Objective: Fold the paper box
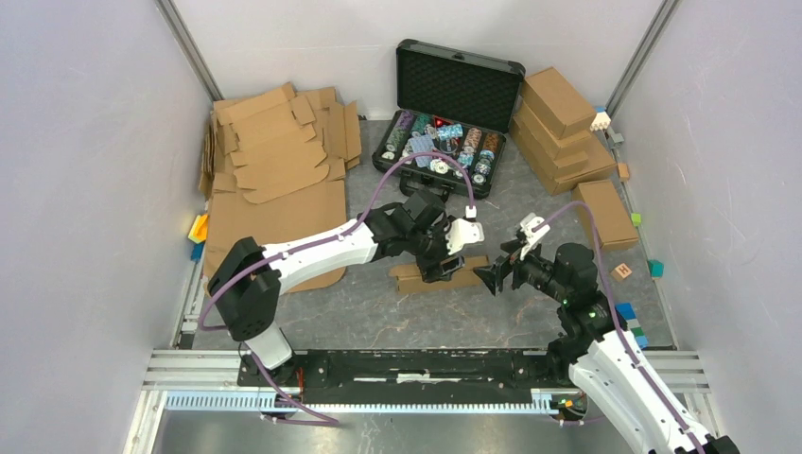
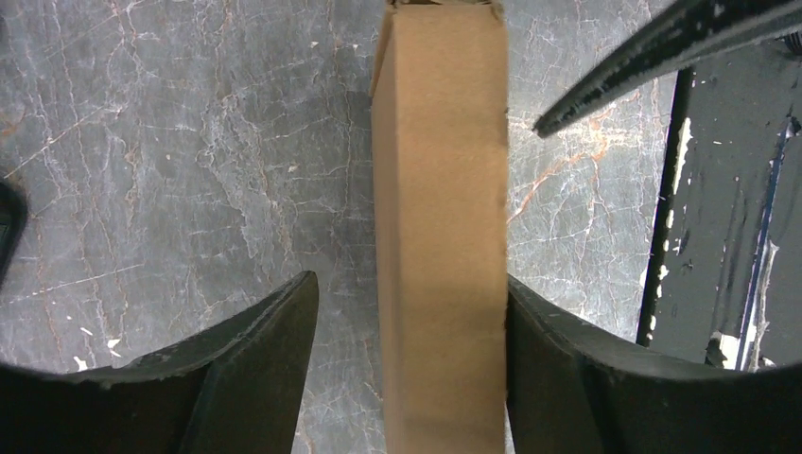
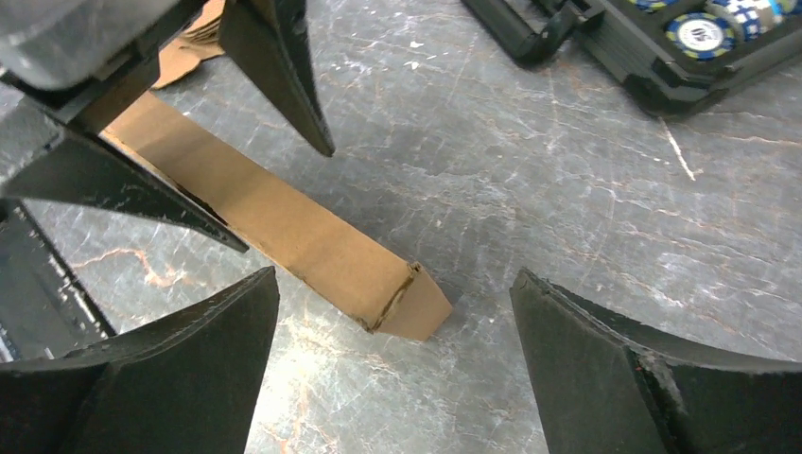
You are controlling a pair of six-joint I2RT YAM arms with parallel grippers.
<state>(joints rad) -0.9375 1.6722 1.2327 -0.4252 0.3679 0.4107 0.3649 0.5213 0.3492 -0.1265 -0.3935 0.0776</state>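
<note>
Plainly, the box (image 1: pixel 412 277) lies on the surface (image 1: pixel 369 317) right under the left claw (image 1: pixel 443 269). It is a long, narrow brown shape running lengthwise between that claw's fingers. From the left wrist we see this claw released. One finger (image 2: pixel 251 364) stands off the cardboard with bare surface showing in the gap. The other finger (image 2: pixel 586 378) sits against the box's opposite edge, though we cannot tell whether it presses there. Nothing is gripped.

The right claw (image 1: pixel 489 276) faces the box's end from the opposite side, near it but apart. It too is released, jaws spread wide with nothing in them. From its wrist we see the box's end, a short tab angled out at the corner, lying just ahead of its tips.

Farther out, beyond the left claw, an open black case (image 1: pixel 459 95) of chips sits at the back of the surface. Off to that claw's left and farther back lies a heap of flat blanks (image 1: pixel 279 151). Beyond the right claw, finished boxes (image 1: pixel 558 123) are stacked in the far corner, and one more lies alone nearer the claw. Small coloured blocks (image 1: pixel 629 317) sit to the right claw's outer side. Along the near edge runs the black rail (image 1: pixel 426 364) that carries the arms.
</note>
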